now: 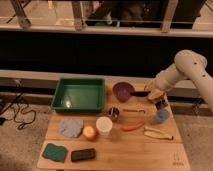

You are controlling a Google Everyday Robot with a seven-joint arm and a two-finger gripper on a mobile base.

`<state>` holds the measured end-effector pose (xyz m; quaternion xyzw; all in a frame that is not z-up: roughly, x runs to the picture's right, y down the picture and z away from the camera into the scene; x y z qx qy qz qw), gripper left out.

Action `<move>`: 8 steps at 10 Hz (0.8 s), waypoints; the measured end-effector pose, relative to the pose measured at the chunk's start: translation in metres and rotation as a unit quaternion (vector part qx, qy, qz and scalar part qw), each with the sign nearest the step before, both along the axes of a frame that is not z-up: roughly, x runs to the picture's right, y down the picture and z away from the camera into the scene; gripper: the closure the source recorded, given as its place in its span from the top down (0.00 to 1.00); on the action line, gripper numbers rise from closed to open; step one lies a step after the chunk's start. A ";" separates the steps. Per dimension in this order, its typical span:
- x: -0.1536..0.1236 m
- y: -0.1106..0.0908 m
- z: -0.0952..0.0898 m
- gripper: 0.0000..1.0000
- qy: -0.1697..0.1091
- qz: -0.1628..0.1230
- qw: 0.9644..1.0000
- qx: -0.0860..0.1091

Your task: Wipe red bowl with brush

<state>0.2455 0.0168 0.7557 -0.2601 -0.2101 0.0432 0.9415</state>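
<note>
Red bowl (150, 92): only an orange sliver shows, just left of the end effector (159, 102) and largely hidden by the wrist. Brush (140, 93): a dark handle lying left of the end effector, reaching from it toward the purple bowl (123, 91). The end effector hangs low over the tabletop's (120, 152) far right edge; it is shut, but whether it grips the brush cannot be told. Blue cup (161, 117) just nearer than it. Wiry utensil (134, 111), carrot (132, 127) and banana (157, 134) lie nearer and leftward. Green tray (80, 94) lies well to its left.
</note>
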 end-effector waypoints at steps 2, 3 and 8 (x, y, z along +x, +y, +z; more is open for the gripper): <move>0.001 -0.005 0.001 0.00 -0.003 0.015 1.000 0.011; 0.005 -0.013 0.004 0.00 -0.006 0.029 0.999 0.024; 0.008 -0.052 0.040 0.00 -0.018 0.048 0.998 0.041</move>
